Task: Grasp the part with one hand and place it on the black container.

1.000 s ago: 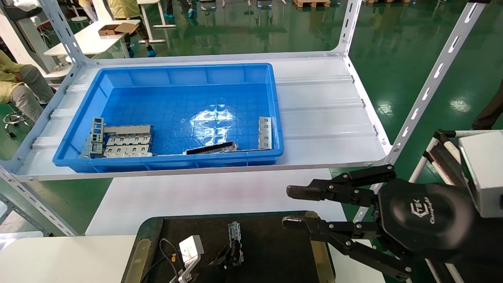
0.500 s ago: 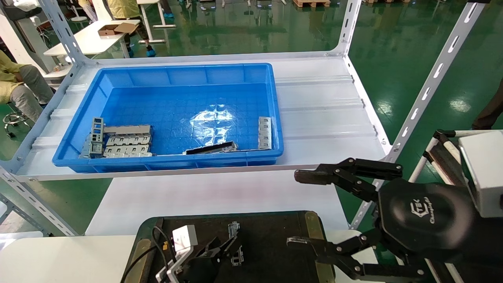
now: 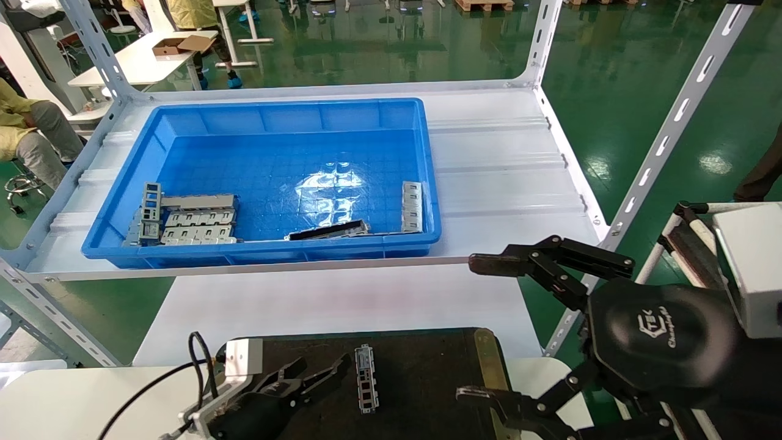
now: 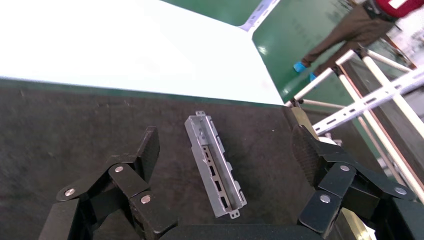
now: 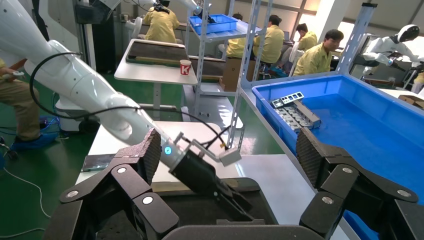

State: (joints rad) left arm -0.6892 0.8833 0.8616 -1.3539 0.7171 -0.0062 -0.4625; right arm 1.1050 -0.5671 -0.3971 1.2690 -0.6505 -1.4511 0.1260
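The part (image 3: 365, 380), a narrow grey channel strip with rectangular cutouts, lies flat on the black container (image 3: 427, 366), free of any gripper. My left gripper (image 3: 317, 371) is open and empty just left of it, low over the tray. In the left wrist view the part (image 4: 215, 165) lies between the spread fingers (image 4: 150, 147) on the black surface (image 4: 75, 125). My right gripper (image 3: 482, 330) is wide open and empty, hovering at the tray's right edge. The right wrist view shows its spread fingers (image 5: 307, 150) and, farther off, the left gripper (image 5: 235, 200).
A blue bin (image 3: 427, 183) stands on the white shelf (image 3: 507, 171), holding grey plates (image 3: 195, 220), a dark strip (image 3: 330, 230) and another grey strip (image 3: 412, 206). Slotted shelf posts (image 3: 660, 146) rise at the right. The white table (image 3: 336, 305) lies under the shelf.
My left gripper let go of the part, which now lies flat, and drew back to the left. My right gripper's jaws spread wider and shifted slightly right.
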